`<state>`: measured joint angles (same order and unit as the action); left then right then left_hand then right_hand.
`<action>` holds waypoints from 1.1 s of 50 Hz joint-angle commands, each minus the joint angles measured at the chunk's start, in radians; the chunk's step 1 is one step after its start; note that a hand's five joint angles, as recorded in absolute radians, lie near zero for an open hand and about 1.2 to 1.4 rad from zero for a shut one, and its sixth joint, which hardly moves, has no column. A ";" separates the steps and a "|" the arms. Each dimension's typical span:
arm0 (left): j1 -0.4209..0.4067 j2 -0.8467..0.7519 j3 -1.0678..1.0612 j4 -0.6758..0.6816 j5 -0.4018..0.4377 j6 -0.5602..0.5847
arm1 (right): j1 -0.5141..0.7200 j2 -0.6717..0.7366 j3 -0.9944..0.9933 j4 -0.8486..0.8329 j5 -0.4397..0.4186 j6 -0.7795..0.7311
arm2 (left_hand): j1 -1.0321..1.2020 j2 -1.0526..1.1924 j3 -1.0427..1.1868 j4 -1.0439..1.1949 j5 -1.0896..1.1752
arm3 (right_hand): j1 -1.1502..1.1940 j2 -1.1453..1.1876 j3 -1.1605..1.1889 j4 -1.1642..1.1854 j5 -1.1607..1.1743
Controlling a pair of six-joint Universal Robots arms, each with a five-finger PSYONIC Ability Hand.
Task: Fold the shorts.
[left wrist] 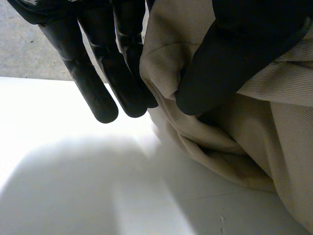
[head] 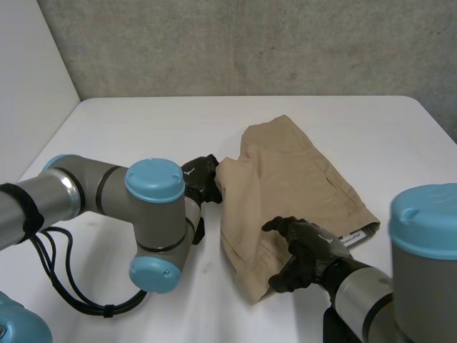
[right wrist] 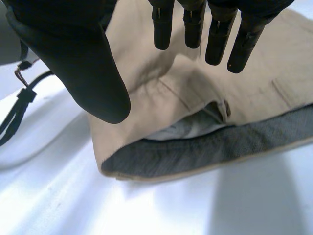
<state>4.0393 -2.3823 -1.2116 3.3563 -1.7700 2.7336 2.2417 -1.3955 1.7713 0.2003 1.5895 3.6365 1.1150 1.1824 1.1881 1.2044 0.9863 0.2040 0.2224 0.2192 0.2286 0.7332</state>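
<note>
Khaki shorts [head: 285, 186] lying doubled on the white table [head: 143, 121], left hand [head: 202, 179] pinching their side edge, right hand [head: 303, 246] relaxed, fingers unclenched over the waistband [right wrist: 205, 152]

One pair of shorts [head: 285, 179] is counted, and one table [head: 143, 121]. Two hands are counted: the left hand [head: 203, 180] and the right hand [head: 305, 250]. Two arms [head: 107, 191] are counted also.

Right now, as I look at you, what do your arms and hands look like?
My left arm and right arm are thick grey tubes with rounded joints closed by light-blue caps. Each ends in a matte black hand, the left hand and the right hand, with slim rounded fingers and a broader thumb.
</note>
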 commanded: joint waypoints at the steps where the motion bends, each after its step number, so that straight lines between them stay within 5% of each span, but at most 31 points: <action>1: 0.000 -0.005 -0.002 0.000 0.001 -0.002 | 0.051 0.093 -0.026 -0.050 0.017 0.024 | 0.281 0.214 0.208 0.192 0.235 | -0.029 -0.048 -0.045 -0.054 -0.733; 21: 0.000 0.005 0.000 0.000 0.001 -0.003 | 0.148 0.309 -0.174 -0.153 0.125 -0.107 | 0.281 0.214 0.208 0.192 0.235 | 0.057 0.038 0.042 0.032 -0.647; 22: 0.000 0.006 0.000 0.000 0.001 -0.003 | 0.148 0.314 -0.179 -0.153 0.127 -0.107 | 0.281 0.214 0.208 0.192 0.235 | 0.115 0.097 0.100 0.091 -0.588; 25: -0.002 0.009 0.000 -0.003 0.000 -0.003 | 0.147 0.308 -0.190 -0.160 0.139 -0.107 | 0.281 0.214 0.208 0.192 0.235 | 1.189 1.170 1.173 1.164 0.485; 28: -0.002 0.023 -0.005 -0.005 0.000 -0.003 | 0.139 0.280 -0.185 -0.179 0.161 -0.107 | 0.281 0.214 0.208 0.192 0.235 | 1.192 1.174 1.177 1.168 0.489; 33: 0.010 0.048 -0.032 -0.009 0.000 -0.002 | 0.096 0.156 -0.132 -0.191 0.167 -0.174 | 0.281 0.214 0.208 0.192 0.235 | 1.192 1.174 1.177 1.168 0.489; 41: 0.029 0.118 -0.098 -0.011 0.015 0.003 | -0.152 0.069 -0.099 -0.205 0.156 -0.547 | 0.281 0.214 0.208 0.192 0.235 | 1.192 1.174 1.177 1.168 0.489; 44: 0.029 0.126 -0.105 -0.011 0.017 0.005 | -0.148 0.059 -0.090 -0.196 0.152 -0.529 | 0.281 0.214 0.208 0.192 0.235 | 1.192 1.174 1.177 1.168 0.489; 48: 0.029 0.129 -0.105 -0.009 0.017 0.009 | -0.053 0.041 -0.085 -0.148 0.147 -0.394 | 0.281 0.214 0.208 0.192 0.235 | 0.176 0.158 0.161 0.152 -0.528; 55: 0.033 0.126 -0.103 -0.006 0.017 0.011 | 0.073 0.039 -0.079 -0.082 0.084 -0.312 | 0.281 0.214 0.208 0.192 0.235 | -0.029 -0.048 -0.045 -0.054 -0.733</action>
<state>4.0703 -2.2509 -1.3178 3.3480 -1.7529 2.7435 2.2188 -1.3590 1.6865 0.0790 1.7184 3.2646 1.1151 1.1902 1.1882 1.2045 0.9863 0.2079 0.2335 0.2307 0.2359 0.0788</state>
